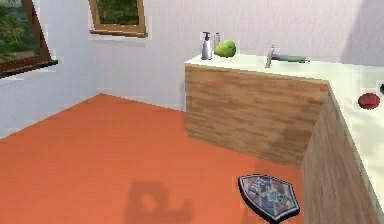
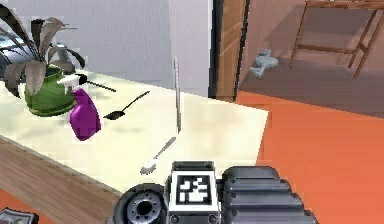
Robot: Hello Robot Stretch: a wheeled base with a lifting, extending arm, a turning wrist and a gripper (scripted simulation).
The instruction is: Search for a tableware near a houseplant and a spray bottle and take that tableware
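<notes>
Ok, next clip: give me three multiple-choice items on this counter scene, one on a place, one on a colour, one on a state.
1. In the arm side view, where does the spray bottle stand?
A. on the floor
B. on the counter, just right of the houseplant
C. on a wall shelf

2. What colour is the houseplant's pot?
A. green
B. red
C. white

3. How does the black spatula sit?
A. hanging on the wall
B. upright in a jar
C. lying flat on the counter

Answers:
1 B, the purple bottle stands on the pale top beside the pot.
2 A, the pot under the leaves is green.
3 C, its handle and blade both rest on the top.
</notes>
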